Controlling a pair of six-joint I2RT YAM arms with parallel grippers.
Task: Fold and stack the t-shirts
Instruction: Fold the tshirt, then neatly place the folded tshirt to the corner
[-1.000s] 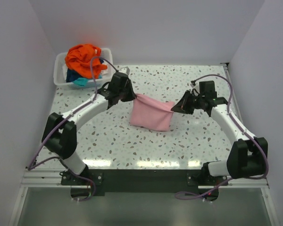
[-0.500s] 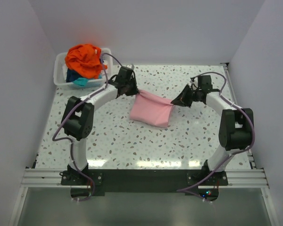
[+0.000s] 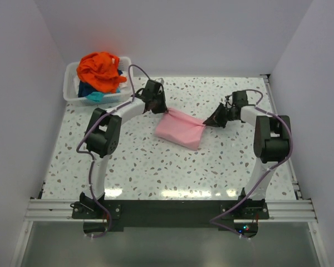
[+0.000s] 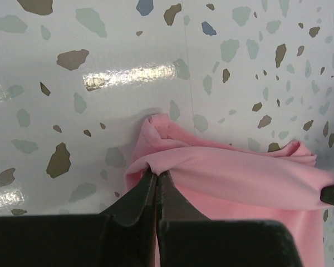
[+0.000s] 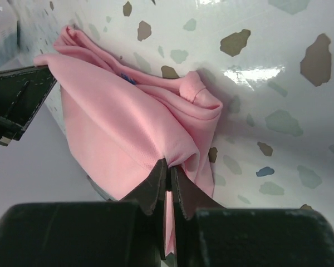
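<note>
The pink shirt (image 3: 180,128) lay on the speckled surface (image 3: 222,161), folded into a rough rectangle near the middle and slightly toward the far side; its far edge was drawn between the two arms. The left tool (image 3: 163,109) was closed tight on the shirt's far left corner; in the left wrist view its fingers (image 4: 138,196) met with a bunched fold of pink cloth pinched at their tips, just above the surface. The right tool (image 3: 210,121) was likewise clamped on the far right corner; the right wrist view showed its fingers (image 5: 183,192) pressed together with cloth gathered between them, and the rest of the shirt sloping away toward the other arm. The near edge of the shirt rested flat on the surface; the gripped corners looked slightly raised, though how far I cannot tell. At the far left corner stood a white bin (image 3: 70,93), well apart from the pink shirt; an orange shirt (image 3: 100,69) was heaped on top inside it, with a teal shirt (image 3: 94,96) showing beneath.
</note>
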